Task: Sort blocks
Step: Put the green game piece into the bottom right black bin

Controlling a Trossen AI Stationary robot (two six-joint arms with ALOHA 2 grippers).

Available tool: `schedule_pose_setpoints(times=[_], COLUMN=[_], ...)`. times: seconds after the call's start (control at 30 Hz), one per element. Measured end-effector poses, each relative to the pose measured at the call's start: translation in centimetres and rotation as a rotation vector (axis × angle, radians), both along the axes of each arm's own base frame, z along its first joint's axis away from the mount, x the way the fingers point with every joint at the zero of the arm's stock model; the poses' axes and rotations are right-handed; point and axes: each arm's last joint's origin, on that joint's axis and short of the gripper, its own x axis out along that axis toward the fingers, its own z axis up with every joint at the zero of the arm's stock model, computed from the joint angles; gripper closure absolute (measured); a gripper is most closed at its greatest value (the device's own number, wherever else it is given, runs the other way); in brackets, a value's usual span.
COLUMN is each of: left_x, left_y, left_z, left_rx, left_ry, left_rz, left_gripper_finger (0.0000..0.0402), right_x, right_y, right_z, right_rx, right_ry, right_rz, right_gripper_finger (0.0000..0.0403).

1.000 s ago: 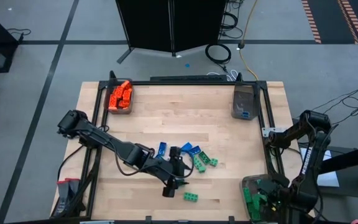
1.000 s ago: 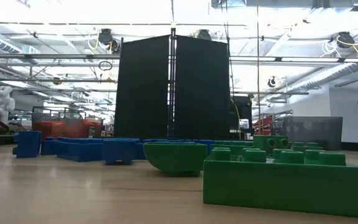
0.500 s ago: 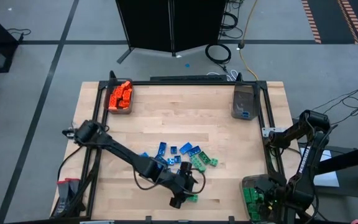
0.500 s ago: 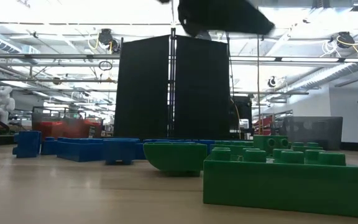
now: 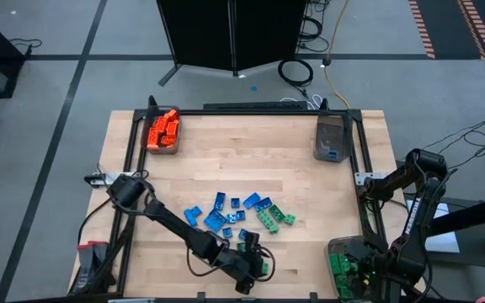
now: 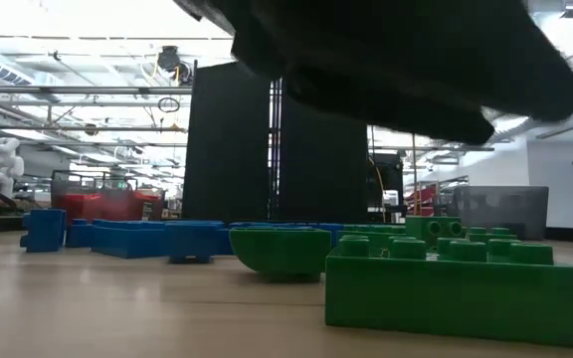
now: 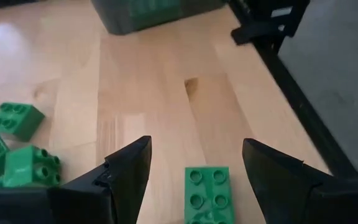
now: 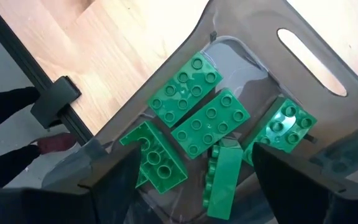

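Note:
A lone green block [image 7: 207, 193] lies flat on the table near its front edge, studs up; the low view shows it close up [image 6: 456, 288]. My left gripper [image 7: 196, 146] is open and low over it, one finger on either side, neither touching; in the high view the gripper [image 5: 255, 268] is at the near middle. More blue blocks [image 5: 217, 217] and green blocks [image 5: 274, 219] lie loose at mid-table. My right gripper [image 8: 196, 149] hangs open above the near-right bin [image 8: 303, 43], pointing down at several green blocks [image 8: 210, 123] lying inside.
A bin of orange blocks [image 5: 162, 130] stands at the far left corner, and a bin with blue blocks [image 5: 330, 139] at the far right. The black table frame [image 7: 278, 56] runs close in front of the lone green block. Bare wood lies between the loose blocks and the far bins.
My left gripper has come down and moved toward the table's near edge and a little to the right, ending over the lone green block. Its arm has dropped into the top of the low view. The blue blocks it covered now show.

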Motion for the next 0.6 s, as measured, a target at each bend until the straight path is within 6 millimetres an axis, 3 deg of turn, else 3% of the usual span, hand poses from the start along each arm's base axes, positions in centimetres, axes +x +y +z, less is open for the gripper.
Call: schedule_pose_setpoints(times=[0.43, 0.6], left_x=[-0.2, -0.3], left_y=[0.1, -0.2], left_z=[-1.4, -2.9], left_rx=[0.006, 0.003], left_ry=[0.067, 0.102], left_rz=[0.041, 0.042], left_gripper_finger=[0.0149, 0.0149], right_x=[0.1, 0.1], right_y=[0.1, 0.2], right_z=[0.0, 0.0], right_rx=[0.012, 0.019], right_ry=[-0.024, -0.028], right_rz=[-0.005, -0.014], right_gripper_finger=[0.0101, 0.0101])
